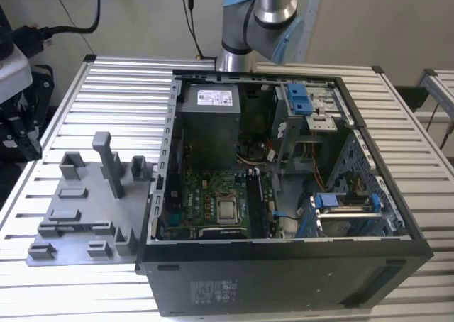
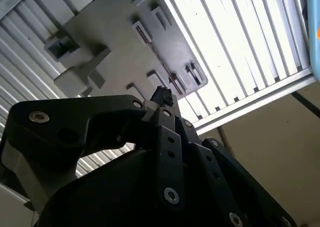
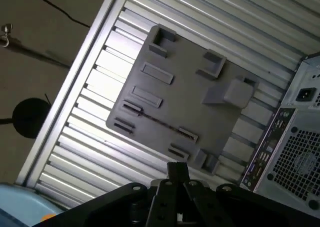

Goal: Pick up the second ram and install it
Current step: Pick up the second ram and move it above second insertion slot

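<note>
Sitting on the bench [image 1: 106,88], the grey holder plate [image 1: 85,208] lies at 9 o'clock from the open computer case [image 1: 284,279]. In the first wrist view the second ram [image 3: 157,121] stands on edge in that plate. The tool [image 3: 177,169] hangs high above, squeezed together, holding nothing.

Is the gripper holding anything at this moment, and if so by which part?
Nothing is held. The gripper hangs shut and empty above the grey holder tray, where the second ram sits in its slots.
</note>
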Controlling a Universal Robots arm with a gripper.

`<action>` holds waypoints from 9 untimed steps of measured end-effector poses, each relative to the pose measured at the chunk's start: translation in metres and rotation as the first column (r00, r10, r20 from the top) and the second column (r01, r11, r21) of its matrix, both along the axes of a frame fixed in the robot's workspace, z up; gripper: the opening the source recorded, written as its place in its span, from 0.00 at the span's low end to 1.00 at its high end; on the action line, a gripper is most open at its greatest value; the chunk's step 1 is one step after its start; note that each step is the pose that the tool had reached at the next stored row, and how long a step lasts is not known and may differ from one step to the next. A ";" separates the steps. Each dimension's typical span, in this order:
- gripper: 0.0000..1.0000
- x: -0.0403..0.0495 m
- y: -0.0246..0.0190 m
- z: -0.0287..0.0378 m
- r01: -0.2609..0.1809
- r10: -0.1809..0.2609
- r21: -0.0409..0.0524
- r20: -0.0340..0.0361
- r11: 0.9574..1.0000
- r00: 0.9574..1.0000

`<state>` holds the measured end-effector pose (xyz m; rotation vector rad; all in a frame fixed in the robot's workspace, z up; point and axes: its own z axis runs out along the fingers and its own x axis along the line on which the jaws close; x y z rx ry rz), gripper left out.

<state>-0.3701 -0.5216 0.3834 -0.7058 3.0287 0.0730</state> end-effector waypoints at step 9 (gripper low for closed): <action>0.11 0.0000 0.0045 -0.0033 -0.046 0.046 0.001 -0.012 0.999 0.999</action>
